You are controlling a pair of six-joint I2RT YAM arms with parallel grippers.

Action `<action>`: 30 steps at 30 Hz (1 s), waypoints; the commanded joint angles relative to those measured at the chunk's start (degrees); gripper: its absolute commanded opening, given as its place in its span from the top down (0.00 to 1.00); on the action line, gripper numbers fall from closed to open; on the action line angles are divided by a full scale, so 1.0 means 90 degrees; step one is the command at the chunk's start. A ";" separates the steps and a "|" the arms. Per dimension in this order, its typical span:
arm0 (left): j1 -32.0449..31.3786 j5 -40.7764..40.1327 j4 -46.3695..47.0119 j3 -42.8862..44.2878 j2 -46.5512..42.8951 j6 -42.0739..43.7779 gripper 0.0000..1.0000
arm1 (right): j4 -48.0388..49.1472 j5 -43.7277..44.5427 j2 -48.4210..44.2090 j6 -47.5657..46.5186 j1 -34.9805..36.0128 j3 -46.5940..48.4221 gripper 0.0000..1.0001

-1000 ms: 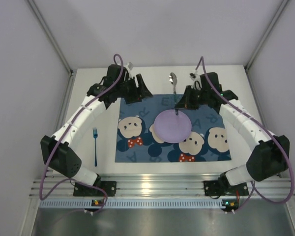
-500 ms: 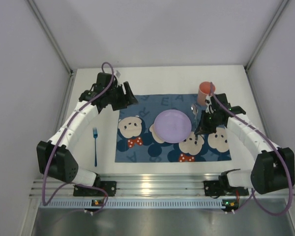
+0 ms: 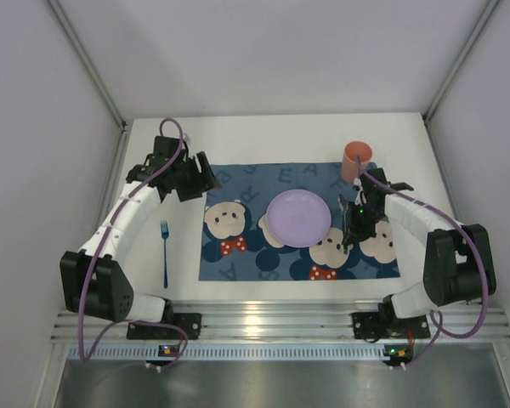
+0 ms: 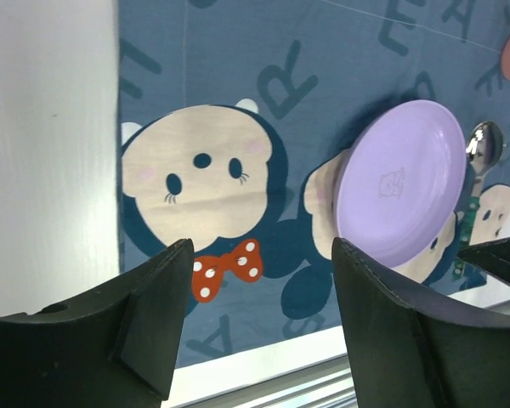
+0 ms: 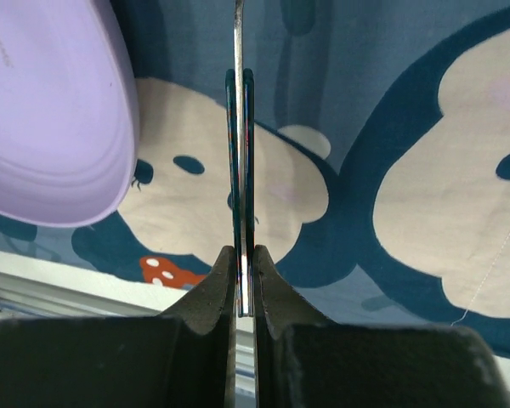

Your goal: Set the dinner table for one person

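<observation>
Plain white matte dinner table, flat; L gripper jaws spread, R gripper pinching spoon.

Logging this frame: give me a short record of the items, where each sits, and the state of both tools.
plate: purple, centre of placemat
fork: blue, on dinner table, left of placemat
cup: orange, upright, at placemat's far right edge
left tool: open, empty, near placemat's far left corner
right tool: shut on spoon handle, right of plate, over placemat
</observation>
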 commanded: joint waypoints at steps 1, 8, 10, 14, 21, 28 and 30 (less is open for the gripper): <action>0.0160 -0.0291 -0.0233 -0.0153 -0.0184 0.0258 0.29 | -0.0019 0.0399 0.0265 -0.0183 -0.0122 0.0424 1.00; 0.0463 -0.0399 -0.0321 -0.0339 -0.0252 0.0386 0.30 | -0.0352 0.1220 0.0470 -0.0193 -0.0132 0.0551 0.78; 0.0492 -0.0389 -0.0321 -0.0388 -0.0242 0.0376 0.30 | -0.0401 0.1395 0.0490 -0.0183 -0.0142 0.0561 0.54; 0.0531 -0.0438 -0.0321 -0.0427 -0.0213 0.0347 0.30 | -0.0625 0.1816 0.0470 -0.0115 -0.0142 0.0677 0.23; 0.0745 -0.1911 -0.1159 -0.0280 -0.0028 0.0103 0.31 | -0.0987 0.2002 0.0256 -0.0153 -0.0142 0.1126 0.17; 0.2307 -0.1297 -0.1200 -0.0817 0.0206 0.0473 0.32 | -0.1192 0.1690 0.0070 -0.0105 -0.0142 0.1566 0.16; 0.2387 -0.1366 -0.1239 -0.0827 0.0441 0.0590 0.32 | -0.1192 0.1641 0.0099 -0.0105 -0.0142 0.1615 0.16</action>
